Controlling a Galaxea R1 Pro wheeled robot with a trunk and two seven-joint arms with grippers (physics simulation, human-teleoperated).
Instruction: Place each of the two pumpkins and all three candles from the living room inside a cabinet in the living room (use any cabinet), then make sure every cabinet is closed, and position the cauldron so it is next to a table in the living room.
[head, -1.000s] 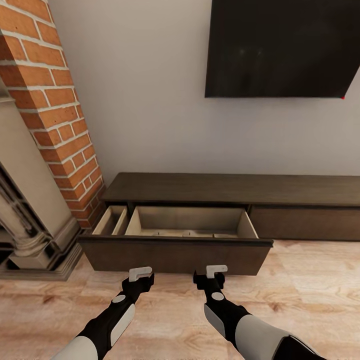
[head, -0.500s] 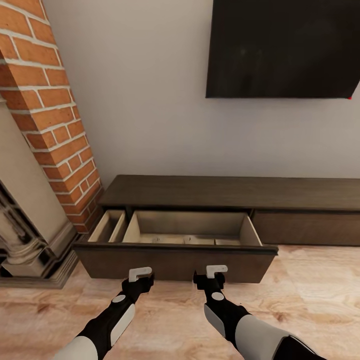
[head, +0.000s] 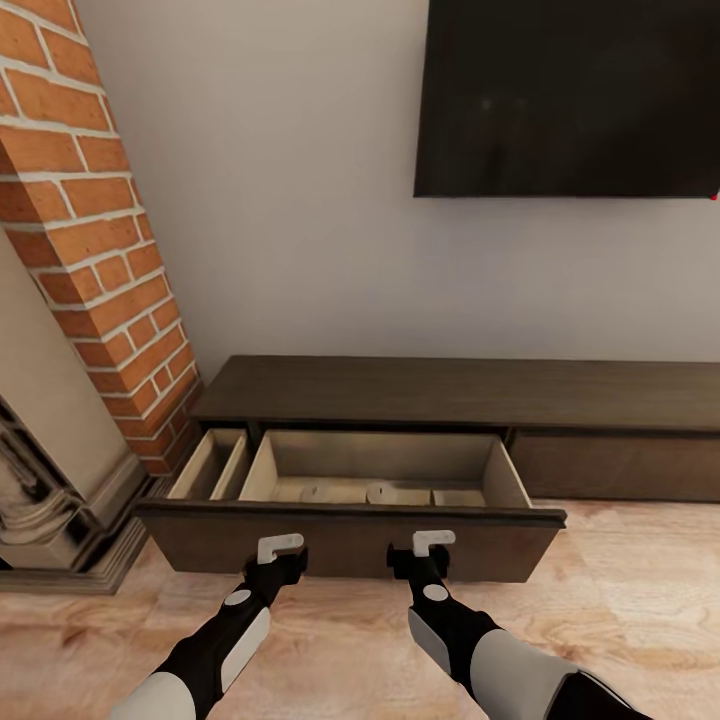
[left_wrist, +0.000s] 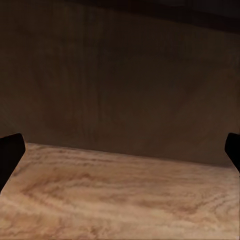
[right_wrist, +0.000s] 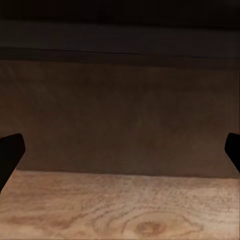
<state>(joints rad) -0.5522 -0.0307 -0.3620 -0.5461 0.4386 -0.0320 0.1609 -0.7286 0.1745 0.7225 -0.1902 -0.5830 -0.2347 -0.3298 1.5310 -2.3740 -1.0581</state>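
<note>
at the far left stands a brick column (head: 90, 230) with a grey fireplace (head: 50, 480) at its foot. beside it the cabinet (head: 460, 390) runs along the wall, under a dark screen (head: 570, 95). its wide drawer (head: 350, 535) is pulled out over the floor (head: 620, 610), and a narrower compartment (head: 215, 465) shows at the drawer's left end.

inside the drawer, along its front edge, lie pale round tops that look like candles (head: 385, 493); the front panel hides their lower parts, so the count is unsure. no pumpkin is visible here.

the left gripper (head: 280, 548) hangs just short of the drawer front, left of its middle, and the right gripper (head: 432, 543) sits right of the middle. both arms are level and aimed at the panel, a stance that suits pushing the drawer shut with two even contacts so it slides straight. in the left wrist view the fingertips (left_wrist: 10, 152) sit at the frame's edges with only dark wood and floor between them, so the jaws are spread wide and hold nothing. the right wrist view shows the same: fingertips (right_wrist: 11, 150) far apart, empty. whether either gripper touches the panel i cannot tell.
</note>
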